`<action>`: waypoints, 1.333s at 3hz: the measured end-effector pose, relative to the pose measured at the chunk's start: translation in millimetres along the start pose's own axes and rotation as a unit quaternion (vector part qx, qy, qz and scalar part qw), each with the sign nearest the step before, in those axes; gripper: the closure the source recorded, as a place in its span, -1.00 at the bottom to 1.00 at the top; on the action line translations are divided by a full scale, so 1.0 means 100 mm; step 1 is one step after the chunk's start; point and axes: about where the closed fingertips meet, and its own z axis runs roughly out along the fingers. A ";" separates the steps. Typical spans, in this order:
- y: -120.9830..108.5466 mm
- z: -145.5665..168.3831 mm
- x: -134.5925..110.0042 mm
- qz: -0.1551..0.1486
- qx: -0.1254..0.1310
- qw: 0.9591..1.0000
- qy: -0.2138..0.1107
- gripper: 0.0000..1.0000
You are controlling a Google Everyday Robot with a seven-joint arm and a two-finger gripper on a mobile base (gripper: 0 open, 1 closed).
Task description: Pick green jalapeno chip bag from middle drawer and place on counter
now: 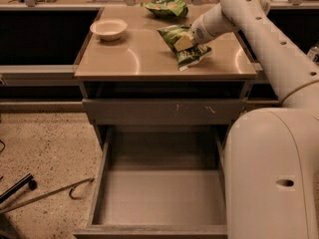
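Glossy tan counter (129,59): front left bare; white bowl (108,29) back left; puffy light green bag (167,6) back centre; gripper (183,42) on crumpled dark green chip bag (192,54), right

The green jalapeno chip bag (192,56) is dark green with pale lettering, on a glossy tan-beige table (129,59) with a thin grey edge. The end effector (183,43), on the bag at the table's right side, is pale yellow; its arm (269,39) is cream-white. The other bag (167,6) is lighter green with yellowish print, the bowl (108,28) off-white. The middle drawer (159,198) is plain grey, the drawer front (159,111) grey with white scratches, the floor (45,148) speckled beige
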 end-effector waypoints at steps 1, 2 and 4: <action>0.00 0.00 0.00 0.000 0.000 1.000 0.000 -0.31; 0.00 0.00 0.00 0.000 0.000 1.000 0.000 -0.77; 0.00 0.00 0.00 0.000 0.000 1.000 0.000 -1.00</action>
